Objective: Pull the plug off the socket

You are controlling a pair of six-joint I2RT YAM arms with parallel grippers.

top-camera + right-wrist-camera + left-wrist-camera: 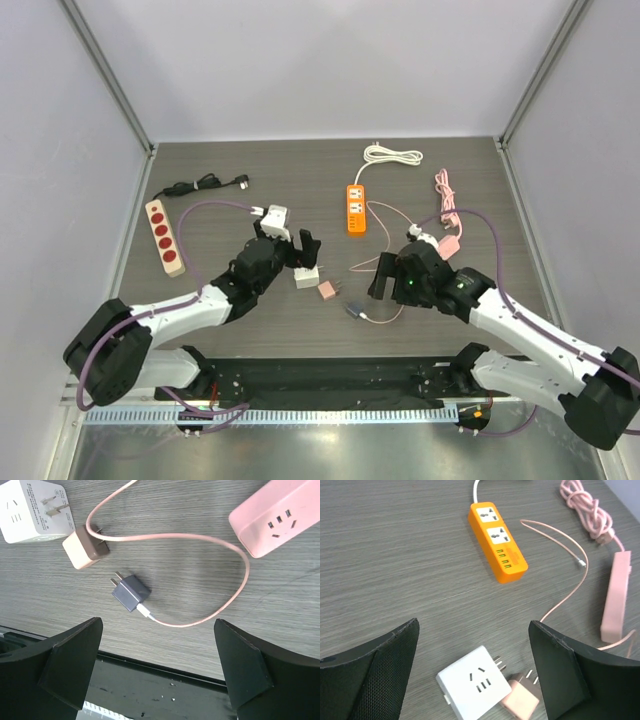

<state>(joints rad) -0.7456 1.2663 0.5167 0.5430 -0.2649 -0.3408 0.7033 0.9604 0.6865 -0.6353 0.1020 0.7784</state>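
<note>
A white cube socket adapter (306,277) lies on the table with its own prongs showing. A small pink plug (327,290) lies right beside it with its prongs bare, not inserted. A grey plug (355,310) on a thin pink cable lies apart nearer the front. My left gripper (293,250) is open and empty, hovering just behind the adapter (477,682) and pink plug (522,697). My right gripper (380,284) is open and empty near the grey plug (131,592); the adapter (32,511) and pink plug (85,547) show at its upper left.
An orange power strip (356,209) lies behind the middle, and a pink power strip (447,243) with a coiled pink cord (445,190) is at right. A beige strip with red sockets (165,236) and a black cable (205,184) are at left. A white cord (392,155) lies at the back.
</note>
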